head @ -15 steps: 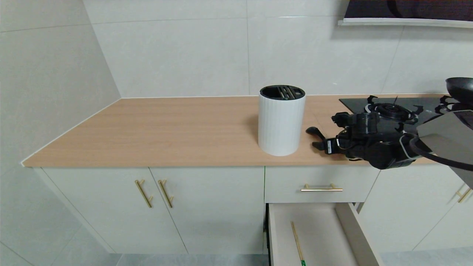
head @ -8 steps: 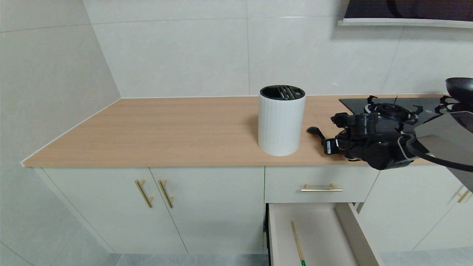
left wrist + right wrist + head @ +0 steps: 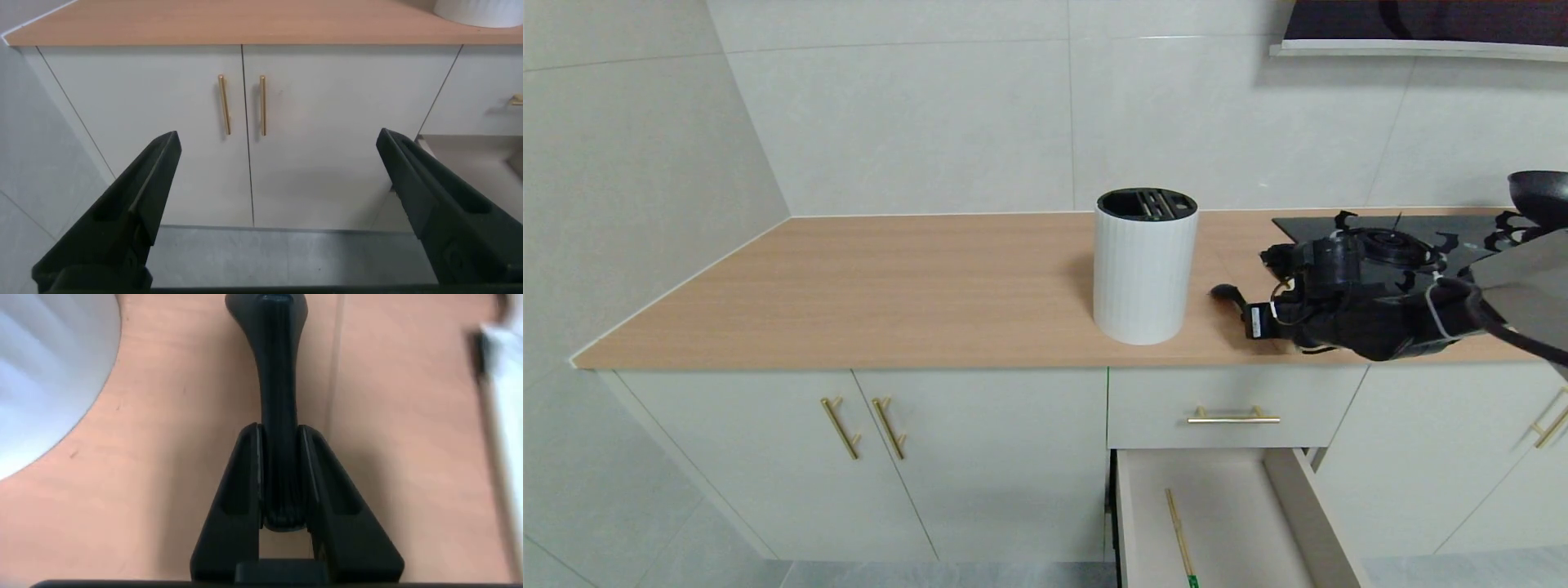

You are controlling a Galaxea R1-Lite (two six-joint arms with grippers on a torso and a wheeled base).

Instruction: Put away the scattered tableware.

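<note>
A black utensil handle [image 3: 278,367] lies over the wooden countertop [image 3: 890,286], just right of the white ribbed utensil holder [image 3: 1145,273] with its black slotted top. My right gripper [image 3: 279,437] is shut on this handle, both fingers pressed against its sides. In the head view the handle's rounded end [image 3: 1223,291] sticks out of the right gripper [image 3: 1245,310] toward the holder. What the handle carries at its other end is hidden. My left gripper [image 3: 278,143] hangs open and holds nothing, low in front of the cabinet doors [image 3: 245,106].
A gas stove [image 3: 1388,237] and a dark pan [image 3: 1539,192] are at the counter's right end. Below the counter a drawer [image 3: 1290,506] stands pulled out with a pair of chopsticks [image 3: 1178,531] in it. The holder's edge [image 3: 41,367] is close beside the handle.
The right gripper has drawn in on the black handle and shifted slightly right with it, and the wrist has risen a little. Holder and drawer are unchanged.
</note>
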